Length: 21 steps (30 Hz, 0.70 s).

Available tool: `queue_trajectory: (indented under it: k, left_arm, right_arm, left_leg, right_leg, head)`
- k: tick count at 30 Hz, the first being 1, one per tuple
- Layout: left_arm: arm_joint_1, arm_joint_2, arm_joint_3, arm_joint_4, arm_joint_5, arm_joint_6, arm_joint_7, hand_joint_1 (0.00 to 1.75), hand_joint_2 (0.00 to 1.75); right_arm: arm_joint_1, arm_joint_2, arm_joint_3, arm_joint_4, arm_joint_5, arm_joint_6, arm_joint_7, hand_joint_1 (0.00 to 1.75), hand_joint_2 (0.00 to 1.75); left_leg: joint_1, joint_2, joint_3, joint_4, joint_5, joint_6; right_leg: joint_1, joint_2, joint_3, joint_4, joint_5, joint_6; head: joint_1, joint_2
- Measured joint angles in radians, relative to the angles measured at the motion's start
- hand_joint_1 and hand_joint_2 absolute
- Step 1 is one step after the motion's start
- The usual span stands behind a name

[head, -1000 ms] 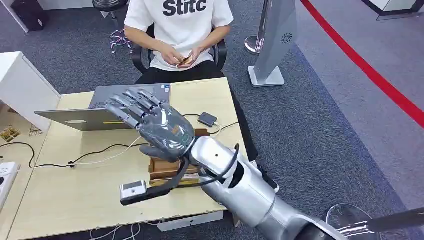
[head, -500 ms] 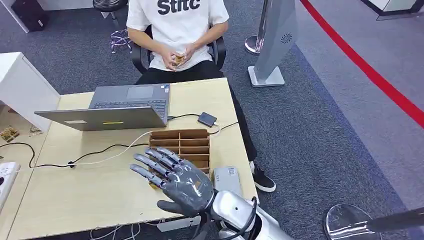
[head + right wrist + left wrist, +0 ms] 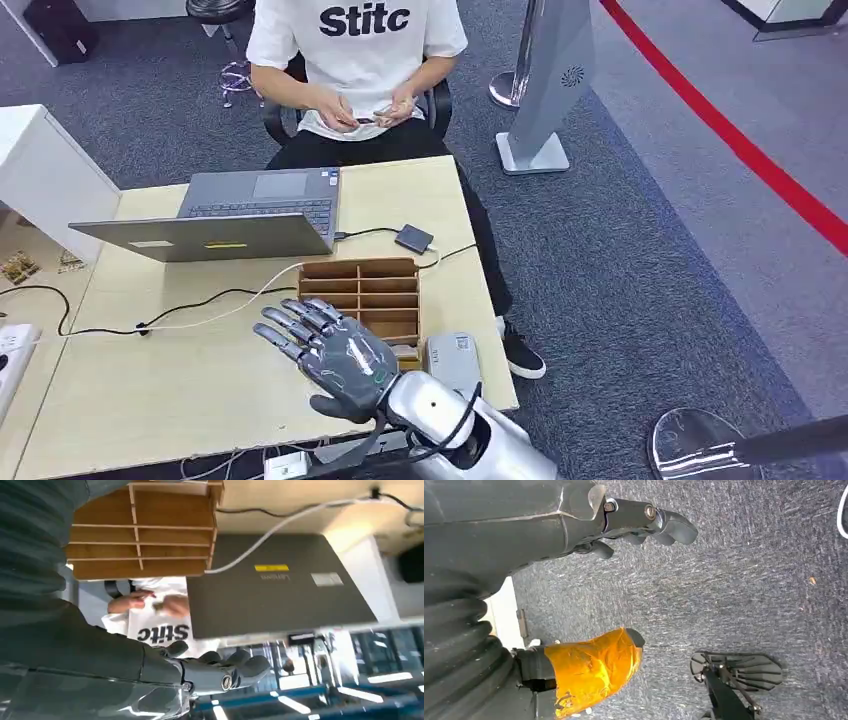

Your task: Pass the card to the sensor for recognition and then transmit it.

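Observation:
My right hand (image 3: 330, 355) hovers low over the front of the wooden table (image 3: 150, 385), fingers spread and holding nothing. It is just in front of the wooden divided box (image 3: 362, 290). A grey sensor unit (image 3: 455, 362) lies flat beside that hand, near the table's right front corner. A seated person across the table holds a small card-like thing (image 3: 368, 119) in both hands. In the right wrist view the right hand (image 3: 220, 672) is stretched out, with the divided box (image 3: 145, 535) and the laptop lid (image 3: 280, 585) beyond it. My left hand (image 3: 639, 522) hangs over grey carpet, loosely curved and holding nothing.
An open grey laptop (image 3: 240, 215) stands at the table's far left, with a small black box (image 3: 414, 238) and cables (image 3: 200, 300) near it. A white cabinet (image 3: 45, 170) borders the table's left side. A grey floor stand (image 3: 548, 80) is at the back right.
My right hand has dropped from high over the laptop to low over the table's front edge, uncovering the divided box and the grey sensor. The person keeps handling the card.

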Motion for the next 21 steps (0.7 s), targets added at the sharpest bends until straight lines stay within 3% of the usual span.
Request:
queue_trajectory:
  k: [6, 12, 16, 21]
  left_arm:
    - [-0.001, 0.0, 0.0, 0.0, -0.013, -0.008, 0.0, 0.0, 1.75]
    - [-0.001, 0.003, 0.0, 0.0, -0.016, -0.009, 0.0, 0.0, 1.75]
    - [-0.001, 0.005, 0.0, 0.0, -0.019, -0.009, 0.0, 0.0, 1.75]
    - [0.0, 0.004, 0.0, 0.0, -0.019, -0.01, 0.0, 0.0, 1.75]
  right_arm:
    - [-0.079, 0.094, 0.006, 0.215, 0.005, 0.028, 0.026, 0.0, 1.75]
    - [-0.116, 0.153, 0.009, 0.352, 0.002, 0.03, 0.025, 0.0, 1.75]
    - [-0.122, 0.17, 0.01, 0.398, -0.008, 0.015, 0.014, 0.0, 1.75]
    - [-0.086, 0.16, 0.008, 0.329, -0.037, -0.079, -0.023, 0.0, 1.75]
  left_leg:
    - [0.0, 0.0, 0.0, 0.0, 0.0, -0.001]
    - [0.0, 0.0, 0.0, 0.0, 0.0, -0.001]
    - [0.0, 0.0, 0.0, 0.0, 0.0, -0.001]
    - [0.0, 0.0, 0.0, 0.0, 0.0, -0.001]
  right_leg:
    - [0.0, 0.0, 0.0, 0.0, 0.0, 0.0]
    - [0.0, 0.0, 0.0, 0.0, 0.0, 0.0]
    - [0.0, 0.0, 0.0, 0.0, 0.0, 0.0]
    - [0.0, 0.0, 0.0, 0.0, 0.0, 0.0]
  head:
    - [0.0, 0.0]
    - [0.0, 0.0]
    - [0.0, 0.0]
    - [0.001, 0.0]
